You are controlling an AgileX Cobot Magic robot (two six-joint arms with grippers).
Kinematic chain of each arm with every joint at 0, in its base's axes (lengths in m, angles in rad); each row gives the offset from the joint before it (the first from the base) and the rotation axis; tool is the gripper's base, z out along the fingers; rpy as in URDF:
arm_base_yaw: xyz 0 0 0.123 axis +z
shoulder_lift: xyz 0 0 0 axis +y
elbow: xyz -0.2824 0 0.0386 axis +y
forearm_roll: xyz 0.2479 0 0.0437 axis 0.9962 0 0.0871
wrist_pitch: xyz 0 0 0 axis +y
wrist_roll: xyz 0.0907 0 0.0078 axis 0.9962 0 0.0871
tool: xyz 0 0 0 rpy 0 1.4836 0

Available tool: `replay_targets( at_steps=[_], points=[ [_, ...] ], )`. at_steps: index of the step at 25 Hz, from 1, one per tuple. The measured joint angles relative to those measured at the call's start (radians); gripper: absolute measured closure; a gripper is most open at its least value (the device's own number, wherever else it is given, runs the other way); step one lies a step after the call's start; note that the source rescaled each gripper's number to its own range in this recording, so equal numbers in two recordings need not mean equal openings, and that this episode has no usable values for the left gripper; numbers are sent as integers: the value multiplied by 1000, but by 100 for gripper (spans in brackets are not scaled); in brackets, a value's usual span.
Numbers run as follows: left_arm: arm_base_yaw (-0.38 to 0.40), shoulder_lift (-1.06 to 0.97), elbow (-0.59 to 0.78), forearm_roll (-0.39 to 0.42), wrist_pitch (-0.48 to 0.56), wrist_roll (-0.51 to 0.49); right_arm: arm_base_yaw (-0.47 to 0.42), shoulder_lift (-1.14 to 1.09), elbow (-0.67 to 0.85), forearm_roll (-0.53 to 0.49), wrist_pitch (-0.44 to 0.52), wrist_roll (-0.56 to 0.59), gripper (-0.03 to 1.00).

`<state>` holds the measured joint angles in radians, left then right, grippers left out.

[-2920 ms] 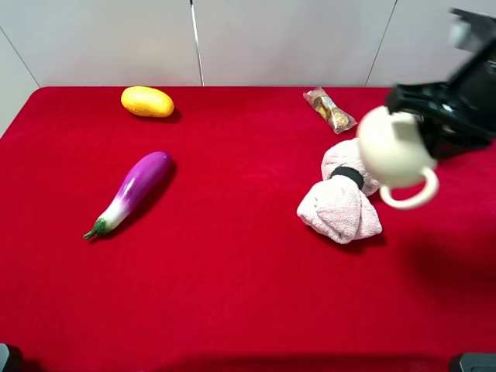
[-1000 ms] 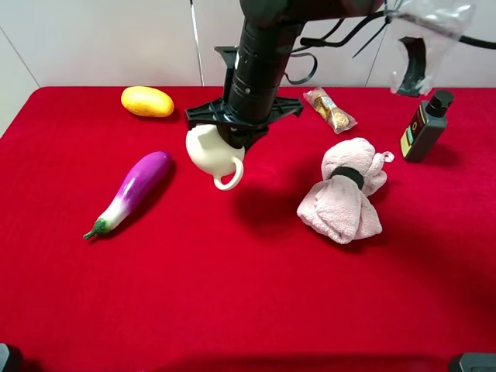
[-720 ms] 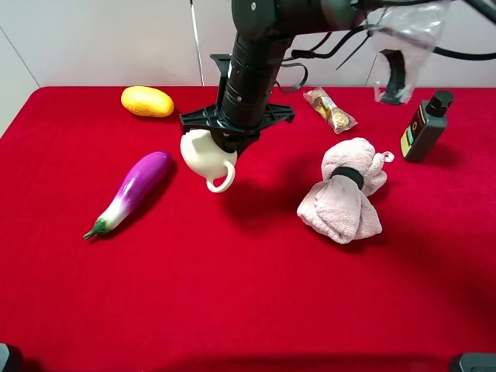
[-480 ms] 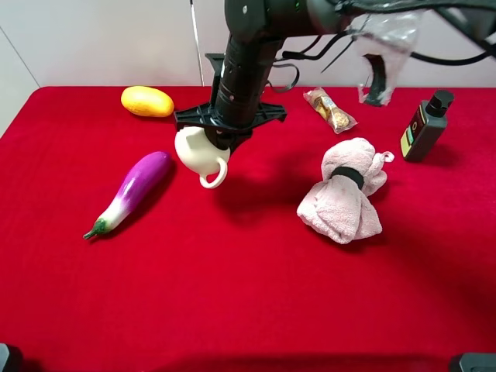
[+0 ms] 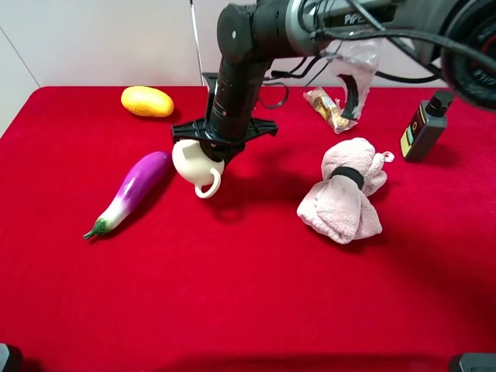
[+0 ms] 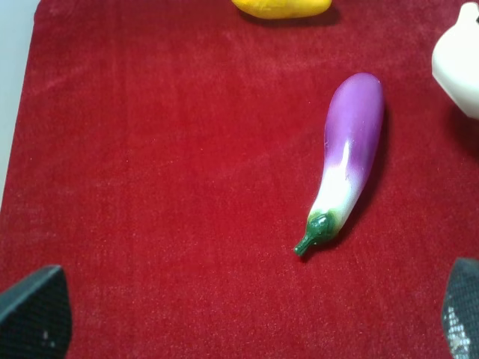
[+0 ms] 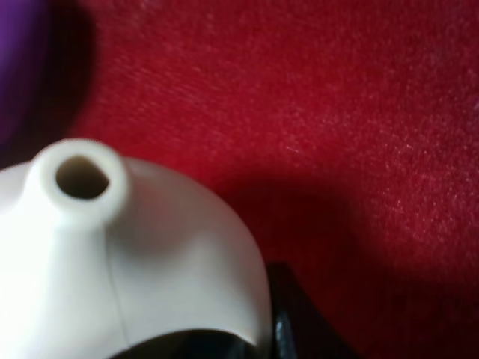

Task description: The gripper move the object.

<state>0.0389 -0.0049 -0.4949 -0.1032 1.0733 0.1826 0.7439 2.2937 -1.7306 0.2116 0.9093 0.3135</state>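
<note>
One cream-white pitcher (image 5: pixel 194 163) hangs under my right gripper (image 5: pixel 213 151), whose thin black fingers are pinched on its rim, left of the middle of the red cloth (image 5: pixel 232 294). I cannot tell whether its base touches the cloth. Its looped handle points toward the near edge of the table in the high view, and its small round spout, seen close in the right wrist view, faces the purple side. So its spout-to-handle line runs roughly from far left to near right. The pitcher sits just beside the fat end of the single eggplant (image 5: pixel 132 190), apart from it. The eggplant lies slanted, its green stem toward the near left. One yellow fruit (image 5: pixel 147 101) lies well apart at the far left. One pink rolled towel (image 5: pixel 345 190), cinched by a black band, sits to the right of the pitcher. One wrapped snack (image 5: pixel 329 108) lies behind the towel, and one dark bottle (image 5: pixel 425 128) stands upright at the far right. My left gripper (image 6: pixel 247 321) shows only in its wrist view, its two fingertips (image 6: pixel 34 310) spread wide and holding nothing
</note>
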Motion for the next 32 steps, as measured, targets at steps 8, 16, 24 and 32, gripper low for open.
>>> replay_targets(
  at_steps=[8, 16, 24, 32],
  points=[
    [0, 0, 0, 0, 0, 0, 0, 22, 0, 0, -13, 0, 97],
    [0, 0, 0, 0, 0, 0, 0, 30, 0, 4, -15, 0, 67],
    [0, 0, 0, 0, 0, 0, 0, 30, 0, 24, -22, -8, 18],
    [0, 0, 0, 0, 0, 0, 0, 4, -4, 29, 2, -8, 10]
  ],
)
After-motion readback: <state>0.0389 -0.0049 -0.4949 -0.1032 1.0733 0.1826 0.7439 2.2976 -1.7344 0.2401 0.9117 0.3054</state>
